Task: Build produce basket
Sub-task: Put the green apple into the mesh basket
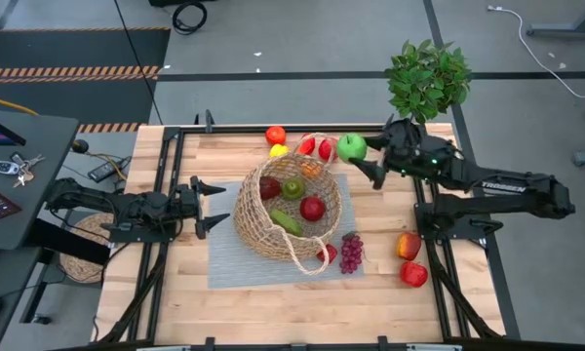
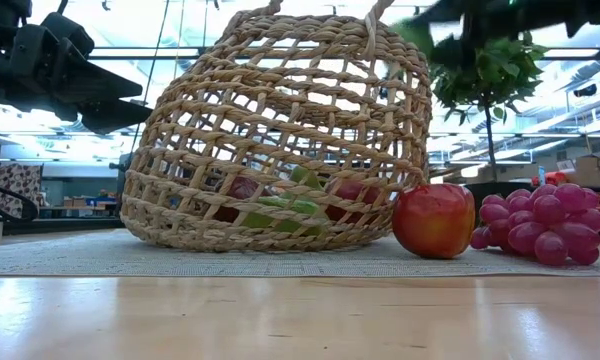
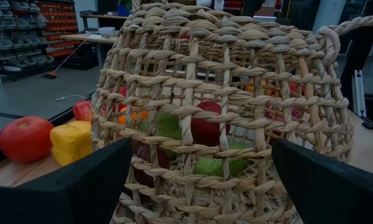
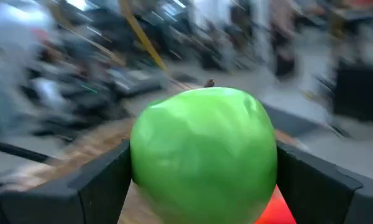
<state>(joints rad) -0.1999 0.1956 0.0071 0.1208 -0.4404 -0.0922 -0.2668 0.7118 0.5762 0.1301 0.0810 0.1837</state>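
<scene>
open-weave tan wicker basket (image 1: pixel 285 216) is standing upright on the ribbed grey mat (image 1: pixel 229 263), looped handle (image 1: pixel 310 255) aimed at the near table edge. glossy rounded toy produce (image 1: pixel 312 208) is seen inside it; a red apple (image 2: pixel 435 220) and knobbly purple grapes (image 2: pixel 537 221) lie just beside its handle. left gripper (image 1: pixel 211 203) is held level, left of the basket, fingers spread, nothing gripped. right gripper (image 1: pixel 363 156) is reached over the basket's far-right side, pinching a smooth green apple (image 1: pixel 351 146).
</scene>
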